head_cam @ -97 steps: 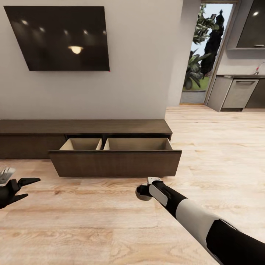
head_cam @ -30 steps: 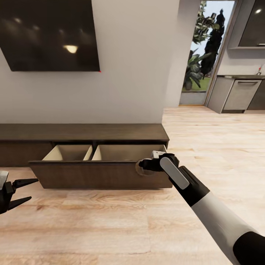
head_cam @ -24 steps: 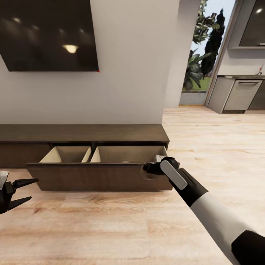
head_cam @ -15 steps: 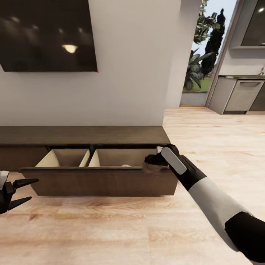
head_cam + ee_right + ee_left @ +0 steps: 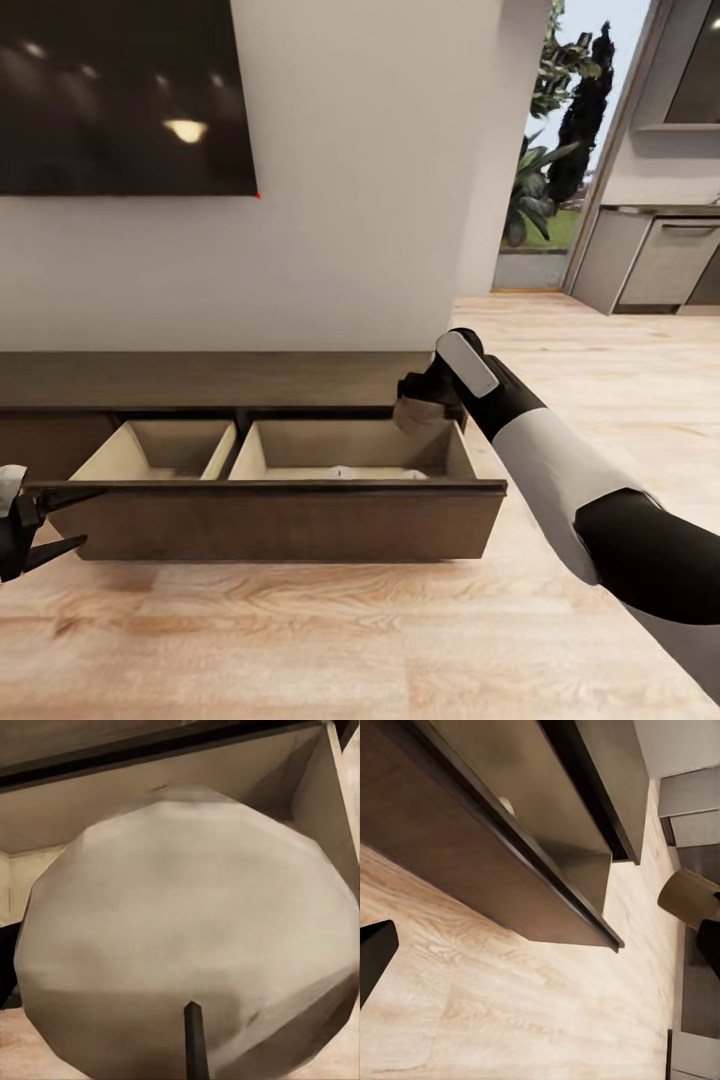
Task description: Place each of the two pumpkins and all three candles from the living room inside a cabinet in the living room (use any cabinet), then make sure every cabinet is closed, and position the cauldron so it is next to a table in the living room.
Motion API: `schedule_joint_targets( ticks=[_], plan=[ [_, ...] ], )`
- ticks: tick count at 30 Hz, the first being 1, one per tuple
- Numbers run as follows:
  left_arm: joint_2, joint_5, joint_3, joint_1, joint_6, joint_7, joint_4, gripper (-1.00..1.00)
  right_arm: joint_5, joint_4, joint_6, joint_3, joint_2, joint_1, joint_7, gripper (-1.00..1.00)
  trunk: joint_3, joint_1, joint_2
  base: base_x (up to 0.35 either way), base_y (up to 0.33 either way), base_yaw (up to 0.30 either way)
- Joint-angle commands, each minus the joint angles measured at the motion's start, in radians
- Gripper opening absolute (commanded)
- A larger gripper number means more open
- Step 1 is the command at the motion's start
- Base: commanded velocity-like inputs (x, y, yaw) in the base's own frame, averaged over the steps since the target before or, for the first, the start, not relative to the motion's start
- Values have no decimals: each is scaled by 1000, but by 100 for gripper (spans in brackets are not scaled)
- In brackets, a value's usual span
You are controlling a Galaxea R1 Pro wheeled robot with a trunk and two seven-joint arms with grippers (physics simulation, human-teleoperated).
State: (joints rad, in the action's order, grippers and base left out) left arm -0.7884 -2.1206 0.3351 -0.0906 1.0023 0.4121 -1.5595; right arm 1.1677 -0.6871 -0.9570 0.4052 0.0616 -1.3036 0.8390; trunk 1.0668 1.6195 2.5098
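Cabinet point(image 5: 200, 372) drawer point(image 5: 300, 520) nearer; gripper point(image 5: 425, 395) apparently raised candle point(image 5: 415, 412) above.

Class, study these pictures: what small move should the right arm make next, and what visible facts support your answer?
Probably lower a little and open: the right gripper holds a candle above the back right corner of the open drawer of the cabinet, which already holds two other pale items, so releasing there should drop it inside.

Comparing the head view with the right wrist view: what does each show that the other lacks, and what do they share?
Head view alone: the TV, the left end effector open by the drawer front, pale items already lying in the drawer. Right wrist view alone: the candle's flat end close up with a gripper finger. Both: the candle and the open drawer compartment.
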Motion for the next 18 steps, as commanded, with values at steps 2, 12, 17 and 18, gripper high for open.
schedule_joint_targets(
  ticks=[2,12,17,18],
  plan=[
    [0,-10,1,-1,2,10,0,100,13,5,4,3,6,-5,12,-100,1,0,0,249,0,0],
    [0,-10,1,-1,2,10,2,100,13,17,6,7,20,-8,12,-100,1,0,0,134,58,0],
    [0,-10,1,-1,2,10,3,100,13,17,6,7,20,-8,12,-100,1,0,0,7,262,0],
    [0,-10,1,0,2,10,3,100,13,18,6,7,20,-8,12,-100,1,0,0,2,259,0]
  ],
)
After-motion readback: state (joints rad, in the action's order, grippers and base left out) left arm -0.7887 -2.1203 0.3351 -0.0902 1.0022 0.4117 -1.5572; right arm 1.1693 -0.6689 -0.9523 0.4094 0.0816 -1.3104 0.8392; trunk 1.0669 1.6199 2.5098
